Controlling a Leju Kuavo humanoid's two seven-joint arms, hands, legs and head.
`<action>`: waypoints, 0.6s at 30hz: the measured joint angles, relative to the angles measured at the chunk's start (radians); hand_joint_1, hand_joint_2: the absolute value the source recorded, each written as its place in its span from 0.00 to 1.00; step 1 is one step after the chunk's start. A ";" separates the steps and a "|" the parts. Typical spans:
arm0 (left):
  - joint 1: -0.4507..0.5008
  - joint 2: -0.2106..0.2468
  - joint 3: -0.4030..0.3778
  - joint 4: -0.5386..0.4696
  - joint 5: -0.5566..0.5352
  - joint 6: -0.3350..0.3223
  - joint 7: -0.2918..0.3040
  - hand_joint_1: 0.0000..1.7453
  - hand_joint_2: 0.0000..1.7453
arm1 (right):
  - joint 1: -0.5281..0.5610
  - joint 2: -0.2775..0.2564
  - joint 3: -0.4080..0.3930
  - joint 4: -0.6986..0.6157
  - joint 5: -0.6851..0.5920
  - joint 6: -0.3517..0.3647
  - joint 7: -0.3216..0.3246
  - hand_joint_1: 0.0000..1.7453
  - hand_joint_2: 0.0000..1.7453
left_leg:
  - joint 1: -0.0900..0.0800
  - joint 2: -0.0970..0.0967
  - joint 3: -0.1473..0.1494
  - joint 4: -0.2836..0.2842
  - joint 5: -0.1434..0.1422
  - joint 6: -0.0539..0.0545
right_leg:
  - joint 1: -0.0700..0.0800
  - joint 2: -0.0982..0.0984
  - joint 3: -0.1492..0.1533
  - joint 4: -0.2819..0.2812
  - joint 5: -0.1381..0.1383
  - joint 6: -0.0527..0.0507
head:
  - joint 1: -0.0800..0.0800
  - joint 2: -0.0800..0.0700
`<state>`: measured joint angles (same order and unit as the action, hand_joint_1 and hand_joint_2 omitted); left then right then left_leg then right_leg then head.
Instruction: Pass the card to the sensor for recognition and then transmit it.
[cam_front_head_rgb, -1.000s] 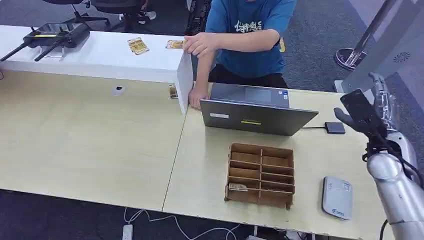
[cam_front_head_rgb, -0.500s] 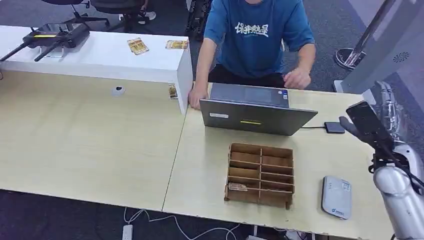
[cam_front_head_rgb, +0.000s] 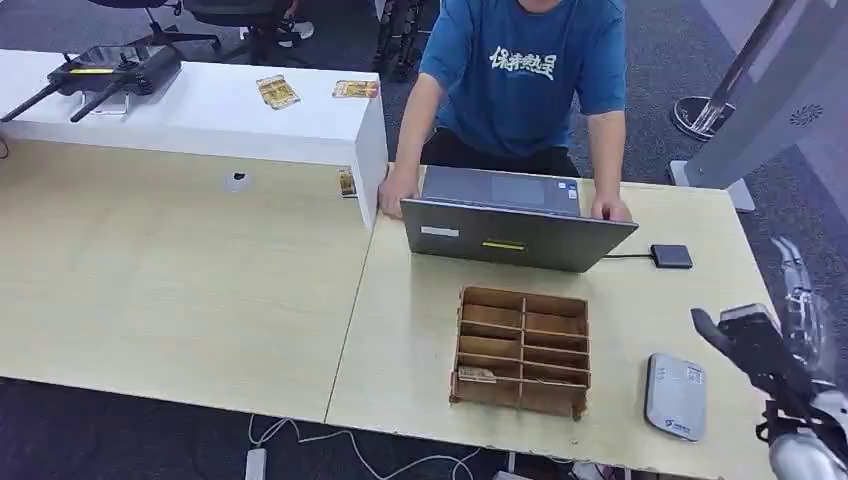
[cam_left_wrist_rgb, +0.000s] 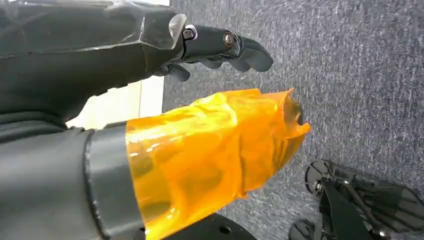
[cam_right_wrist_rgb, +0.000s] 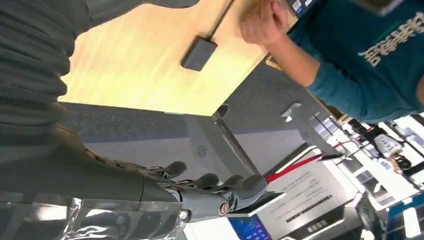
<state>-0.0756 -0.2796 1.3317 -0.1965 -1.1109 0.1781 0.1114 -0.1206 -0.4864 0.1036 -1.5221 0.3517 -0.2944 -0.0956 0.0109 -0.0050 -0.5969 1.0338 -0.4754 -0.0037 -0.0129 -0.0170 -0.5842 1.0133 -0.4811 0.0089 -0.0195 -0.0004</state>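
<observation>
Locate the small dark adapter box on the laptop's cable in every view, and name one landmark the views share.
Head view: the adapter box lies on the table, right of the laptop, cable attached.
Right wrist view: the same box sits on the pale tabletop, near the person's hand.
Left wrist view: not in it.
Shared landmark: the person's blue shirt, also at.

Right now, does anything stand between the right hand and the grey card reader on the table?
Nothing visible does. The right hand hangs just to the right of the card reader, with a strip of bare table between them. The wooden divider box lies on the reader's other side. Whether the hand holds a card, I cannot tell.
</observation>
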 joint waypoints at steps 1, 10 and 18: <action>0.002 -0.002 0.004 0.000 0.002 0.002 -0.002 0.00 0.00 | 0.057 0.000 -0.020 -0.037 0.006 -0.004 -0.018 0.00 1.00 | 0.000 -0.001 0.000 0.000 -0.001 -0.001 | 0.000 -0.001 0.001 0.000 -0.001 0.000 | 0.000 0.000; 0.004 -0.008 0.019 0.000 0.013 0.005 -0.010 0.00 0.00 | 0.248 0.003 -0.105 -0.184 0.016 0.000 -0.050 0.00 1.00 | 0.000 0.004 0.003 0.000 -0.002 -0.002 | 0.000 0.003 0.000 0.000 -0.001 -0.001 | 0.000 0.000; 0.004 -0.016 0.026 0.000 0.029 0.015 -0.023 0.00 0.00 | 0.374 0.029 -0.118 -0.267 0.016 -0.031 -0.101 0.00 1.00 | 0.000 0.004 0.003 0.000 -0.002 -0.002 | 0.000 0.004 0.000 0.000 -0.001 -0.001 | 0.000 0.000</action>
<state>-0.0714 -0.2956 1.3581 -0.1965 -1.0822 0.1934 0.0889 0.2538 -0.4570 -0.0145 -1.7890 0.3677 -0.3257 -0.1964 0.0108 -0.0013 -0.5944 1.0335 -0.4775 -0.0062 -0.0130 -0.0130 -0.5838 1.0138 -0.4821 0.0076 -0.0198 -0.0004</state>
